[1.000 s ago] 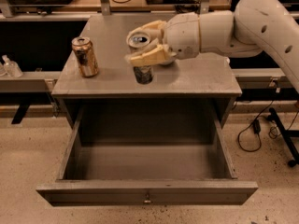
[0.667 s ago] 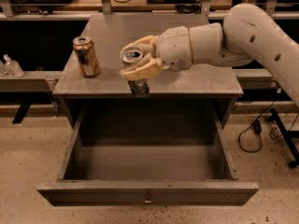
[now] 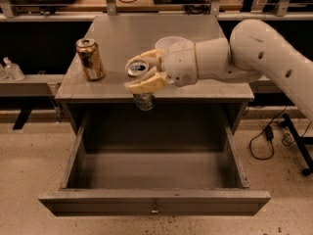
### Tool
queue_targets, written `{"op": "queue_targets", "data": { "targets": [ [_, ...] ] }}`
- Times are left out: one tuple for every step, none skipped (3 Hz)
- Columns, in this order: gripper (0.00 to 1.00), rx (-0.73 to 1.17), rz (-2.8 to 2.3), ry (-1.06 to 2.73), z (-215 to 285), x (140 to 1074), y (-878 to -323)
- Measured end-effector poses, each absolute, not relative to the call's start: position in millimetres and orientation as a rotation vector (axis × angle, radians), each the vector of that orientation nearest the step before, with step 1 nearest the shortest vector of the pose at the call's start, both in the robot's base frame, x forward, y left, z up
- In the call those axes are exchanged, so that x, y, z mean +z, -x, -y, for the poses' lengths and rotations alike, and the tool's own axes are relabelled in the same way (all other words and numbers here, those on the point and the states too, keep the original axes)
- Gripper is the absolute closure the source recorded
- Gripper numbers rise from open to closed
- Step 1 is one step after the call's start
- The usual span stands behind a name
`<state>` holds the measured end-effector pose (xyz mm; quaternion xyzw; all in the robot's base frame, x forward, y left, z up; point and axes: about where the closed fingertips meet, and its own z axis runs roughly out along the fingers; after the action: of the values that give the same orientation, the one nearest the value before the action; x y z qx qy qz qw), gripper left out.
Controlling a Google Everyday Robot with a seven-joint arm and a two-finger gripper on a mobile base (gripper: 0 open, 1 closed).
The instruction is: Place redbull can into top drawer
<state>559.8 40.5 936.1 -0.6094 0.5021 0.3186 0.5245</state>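
Nearest, the top drawer (image 3: 98, 203) stood pulled wide open. Above its far end, at the front edge of the cabinet top (image 3: 146, 33), the gripper (image 3: 137, 75) had its two pale fingers clamped around the redbull can (image 3: 145, 101). It held the can upright in the air, so the drawer floor lay directly below and slightly nearer. Farther left stood a golden-brown can (image 3: 90, 58).

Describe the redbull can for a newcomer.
Find the grey cabinet top above the open grey top drawer. At its front edge, the robot's cream hand grips a slim silver and dark-blue drink can; the wider golden-brown can to its left stands free.
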Motion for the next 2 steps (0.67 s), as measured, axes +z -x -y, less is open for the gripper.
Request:
{"op": "queue_targets", "data": {
  "targets": [
    [1.00, 0.782, -1.229, 1.329, -41.7, 887.1, -546.8],
    [1.00, 0.793, -1.259, 1.232, -43.9, 820.8, -530.5]
  ]
}}
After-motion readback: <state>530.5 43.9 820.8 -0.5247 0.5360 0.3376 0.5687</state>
